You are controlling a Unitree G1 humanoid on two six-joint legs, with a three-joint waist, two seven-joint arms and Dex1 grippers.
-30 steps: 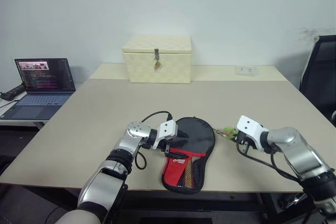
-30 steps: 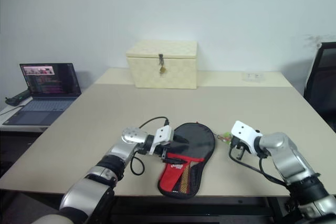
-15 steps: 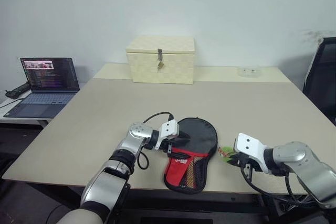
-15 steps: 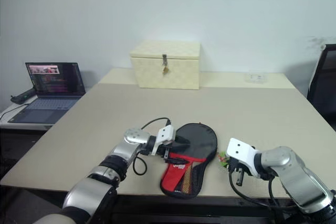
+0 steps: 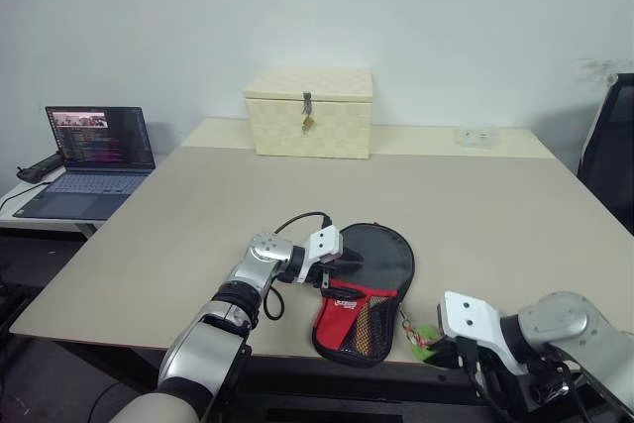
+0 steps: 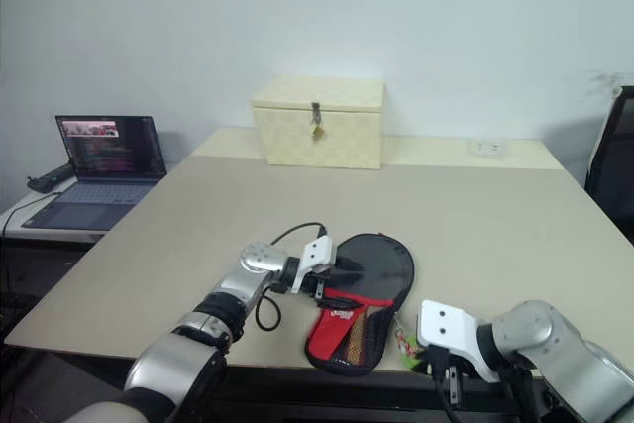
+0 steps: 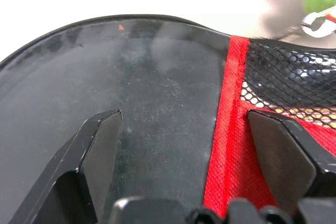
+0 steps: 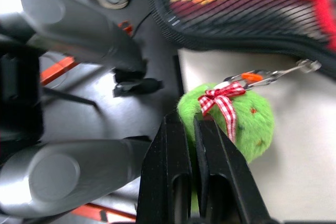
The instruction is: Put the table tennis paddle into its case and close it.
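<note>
One case (image 5: pixel 365 289) lies on the worktop (image 5: pixel 495 215). The left end effector (image 5: pixel 332 263) rests spread on it; the right end effector (image 8: pixel 190 145) apparently pinches its one green ball tag (image 8: pixel 233 119) at the near edge.

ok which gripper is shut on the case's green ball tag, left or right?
The right gripper, shut on the green ball tag at the table's near edge. The left gripper is open over the case.
</note>
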